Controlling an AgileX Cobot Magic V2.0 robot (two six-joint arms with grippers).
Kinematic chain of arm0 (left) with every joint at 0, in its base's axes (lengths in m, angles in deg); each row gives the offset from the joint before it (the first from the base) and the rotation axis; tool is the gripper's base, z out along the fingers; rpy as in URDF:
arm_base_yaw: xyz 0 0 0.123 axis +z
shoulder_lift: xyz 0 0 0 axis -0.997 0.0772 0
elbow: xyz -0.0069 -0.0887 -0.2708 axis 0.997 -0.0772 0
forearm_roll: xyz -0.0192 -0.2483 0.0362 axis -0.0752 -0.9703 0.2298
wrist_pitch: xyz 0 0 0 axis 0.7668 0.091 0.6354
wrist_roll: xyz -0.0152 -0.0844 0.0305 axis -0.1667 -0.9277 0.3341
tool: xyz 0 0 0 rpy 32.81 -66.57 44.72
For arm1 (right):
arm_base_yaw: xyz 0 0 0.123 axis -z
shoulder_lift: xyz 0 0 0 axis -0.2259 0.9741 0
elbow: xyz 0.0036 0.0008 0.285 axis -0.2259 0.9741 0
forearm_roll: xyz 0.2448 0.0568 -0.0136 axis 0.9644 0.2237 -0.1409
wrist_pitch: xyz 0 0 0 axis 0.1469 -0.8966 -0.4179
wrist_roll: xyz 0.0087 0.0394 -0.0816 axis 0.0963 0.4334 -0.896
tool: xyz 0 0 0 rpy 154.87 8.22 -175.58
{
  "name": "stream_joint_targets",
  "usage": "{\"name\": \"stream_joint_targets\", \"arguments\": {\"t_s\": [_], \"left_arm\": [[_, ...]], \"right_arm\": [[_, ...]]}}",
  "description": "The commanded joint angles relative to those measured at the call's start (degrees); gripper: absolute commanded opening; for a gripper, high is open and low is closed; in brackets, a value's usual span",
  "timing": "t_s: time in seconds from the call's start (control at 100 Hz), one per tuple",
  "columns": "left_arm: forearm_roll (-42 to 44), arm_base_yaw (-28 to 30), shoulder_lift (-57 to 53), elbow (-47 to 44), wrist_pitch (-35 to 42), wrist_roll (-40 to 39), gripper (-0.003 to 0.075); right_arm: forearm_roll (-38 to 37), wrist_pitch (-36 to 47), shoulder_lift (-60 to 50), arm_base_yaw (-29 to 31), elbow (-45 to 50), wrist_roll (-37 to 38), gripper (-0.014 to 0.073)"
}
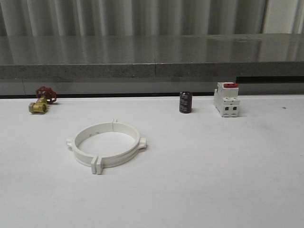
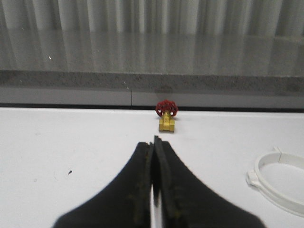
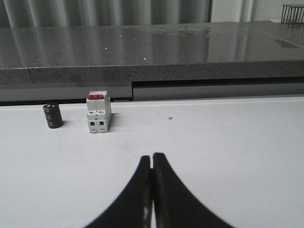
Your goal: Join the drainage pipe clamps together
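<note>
The two white drainage pipe clamps (image 1: 105,144) lie flat on the white table, left of centre, their end flanges meeting at front and back so they form a ring. Part of that ring (image 2: 280,183) shows in the left wrist view. My left gripper (image 2: 154,142) is shut with nothing between its black fingers and hovers over bare table, well apart from the ring. My right gripper (image 3: 152,157) is also shut and empty, above bare table nearer than the switch.
A brass valve with a red handwheel (image 1: 41,99) sits at the back left. A black cylinder (image 1: 185,102) and a white switch with a red top (image 1: 226,99) stand at the back right. A grey stone ledge (image 1: 152,57) runs along the table's far edge.
</note>
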Motion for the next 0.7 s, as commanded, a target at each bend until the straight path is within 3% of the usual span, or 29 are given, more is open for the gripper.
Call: {"name": "stream_joint_targets", "arguments": {"t_s": [0.0, 0.69], "left_arm": [[-0.79, 0.30, -1.56, -2.63, 3.56, -0.05, -0.0021], [0.72, 0.05, -1.56, -2.53, 3.26, -0.05, -0.0021]], "right_arm": [[0.04, 4.11, -0.81, 0.30, -0.91, -0.37, -0.0065], [0.04, 4.04, -0.81, 0.30, -0.91, -0.37, -0.0065]]}}
